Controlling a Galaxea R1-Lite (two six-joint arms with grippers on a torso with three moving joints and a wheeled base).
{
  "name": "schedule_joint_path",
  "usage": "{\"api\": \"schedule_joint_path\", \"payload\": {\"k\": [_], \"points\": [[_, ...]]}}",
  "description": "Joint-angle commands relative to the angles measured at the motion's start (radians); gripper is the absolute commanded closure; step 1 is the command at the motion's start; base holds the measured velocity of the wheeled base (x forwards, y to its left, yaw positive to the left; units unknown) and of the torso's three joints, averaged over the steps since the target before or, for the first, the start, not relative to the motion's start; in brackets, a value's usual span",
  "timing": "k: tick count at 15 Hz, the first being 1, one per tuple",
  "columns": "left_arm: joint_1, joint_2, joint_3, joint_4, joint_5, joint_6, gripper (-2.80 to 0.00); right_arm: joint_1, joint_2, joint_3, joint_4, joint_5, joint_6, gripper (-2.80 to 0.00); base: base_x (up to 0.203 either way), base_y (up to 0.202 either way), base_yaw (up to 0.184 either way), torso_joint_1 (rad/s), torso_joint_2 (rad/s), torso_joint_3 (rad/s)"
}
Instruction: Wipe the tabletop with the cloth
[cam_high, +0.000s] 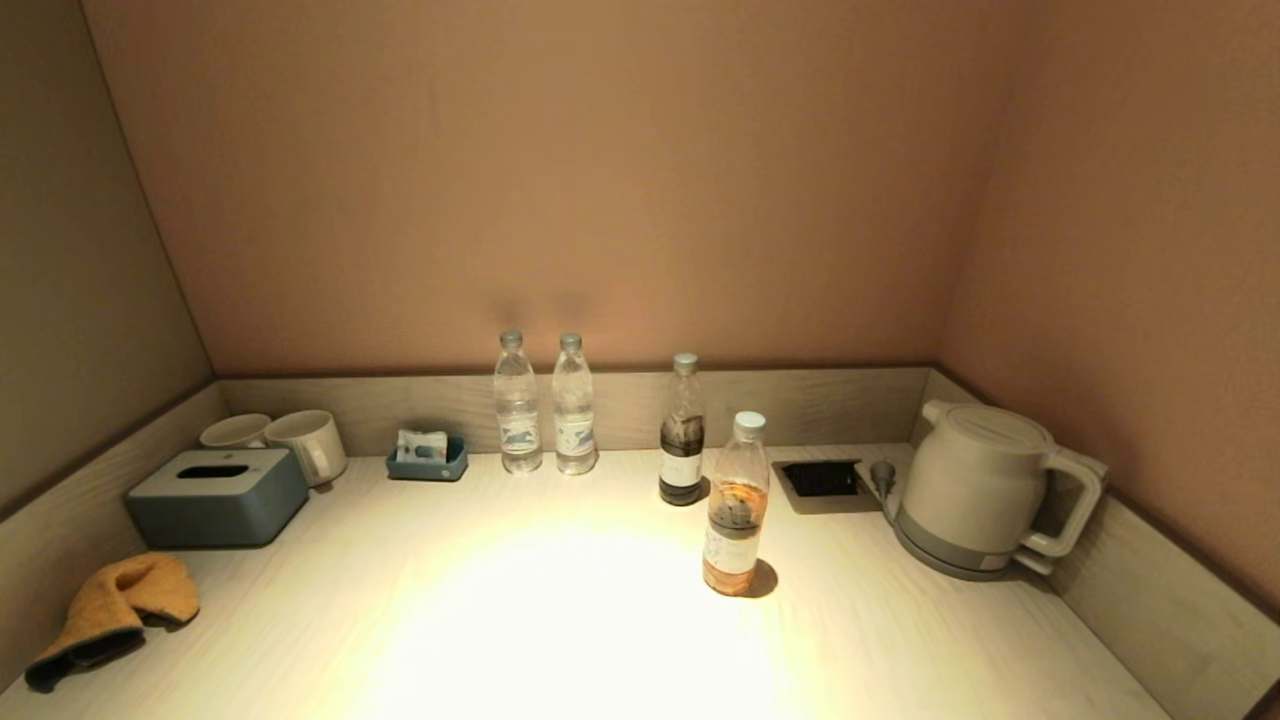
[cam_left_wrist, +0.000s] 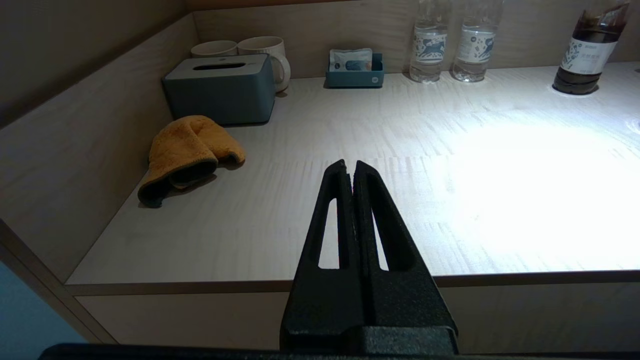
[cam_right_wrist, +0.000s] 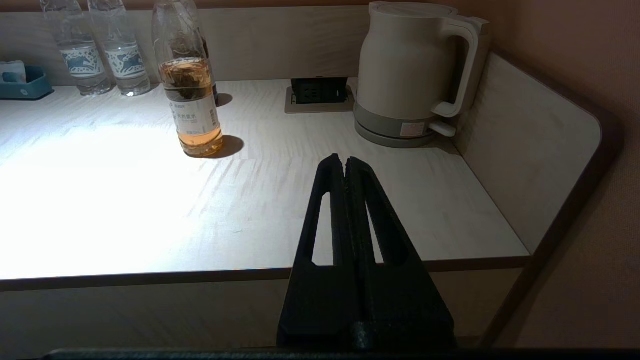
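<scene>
An orange cloth (cam_high: 118, 602) lies crumpled at the near left of the pale wooden tabletop (cam_high: 560, 620), against the left side wall; it also shows in the left wrist view (cam_left_wrist: 187, 152). My left gripper (cam_left_wrist: 350, 165) is shut and empty, held in front of the table's front edge, to the right of the cloth. My right gripper (cam_right_wrist: 345, 161) is shut and empty, held in front of the front edge near the right end. Neither gripper shows in the head view.
A grey tissue box (cam_high: 217, 497) and two mugs (cam_high: 290, 440) stand behind the cloth. A blue tray (cam_high: 428, 460), two water bottles (cam_high: 545, 405), a dark bottle (cam_high: 683, 430), an orange-drink bottle (cam_high: 737, 505), a socket panel (cam_high: 822, 480) and a kettle (cam_high: 985, 490) stand along the back and right.
</scene>
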Motion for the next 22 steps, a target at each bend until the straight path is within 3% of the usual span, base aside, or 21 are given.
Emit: {"api": "schedule_joint_path", "payload": {"k": [1, 22], "points": [[0.000, 0.000, 0.000, 0.000, 0.000, 0.000, 0.00, 0.000, 0.001, 0.000, 0.000, 0.000, 0.000, 0.00, 0.000, 0.000, 0.000, 0.000, 0.00, 0.000], [0.000, 0.000, 0.000, 0.000, 0.000, 0.000, 0.00, 0.000, 0.001, 0.000, 0.000, 0.000, -0.002, 0.00, 0.000, 0.000, 0.000, 0.000, 0.00, 0.000]]}}
